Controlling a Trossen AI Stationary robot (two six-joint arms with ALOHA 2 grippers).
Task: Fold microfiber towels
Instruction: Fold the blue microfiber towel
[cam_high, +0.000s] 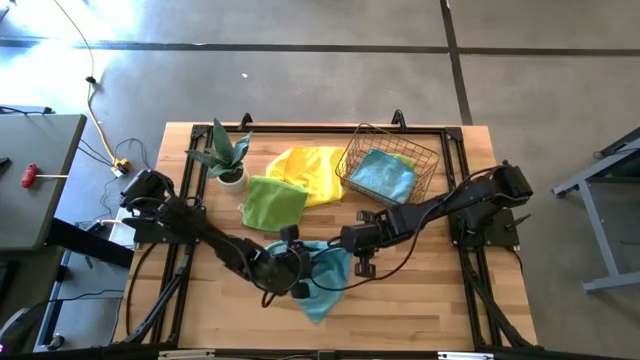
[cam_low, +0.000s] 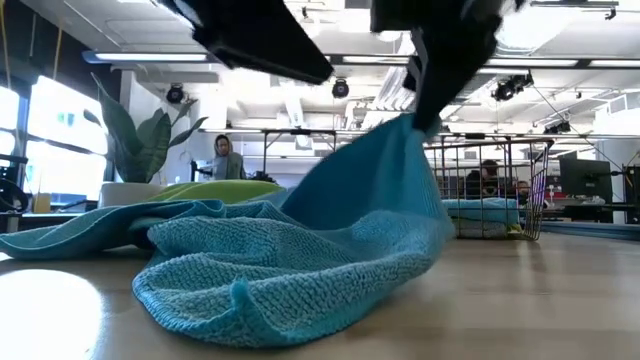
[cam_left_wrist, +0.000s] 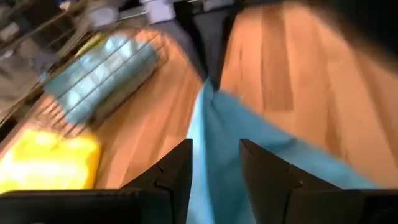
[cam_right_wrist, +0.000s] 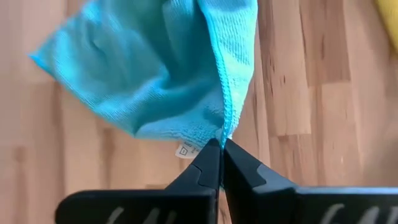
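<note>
Light wooden slatted tabletop (cam_high: 420, 290) in an open workshop. The right gripper (cam_right_wrist: 221, 146), fingers pinched together on the hem, lifts a corner of the looped-pile teal microfiber towel (cam_high: 325, 275) lying crumpled at the table's front centre. The left gripper (cam_left_wrist: 214, 162) hovers, fingers apart, astride the cloth. Step: spreading; next likely needs a second corner pinched.

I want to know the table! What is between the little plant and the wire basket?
From above, the yellow towel lies between the plant and the basket, with the lime green towel just in front.
</note>
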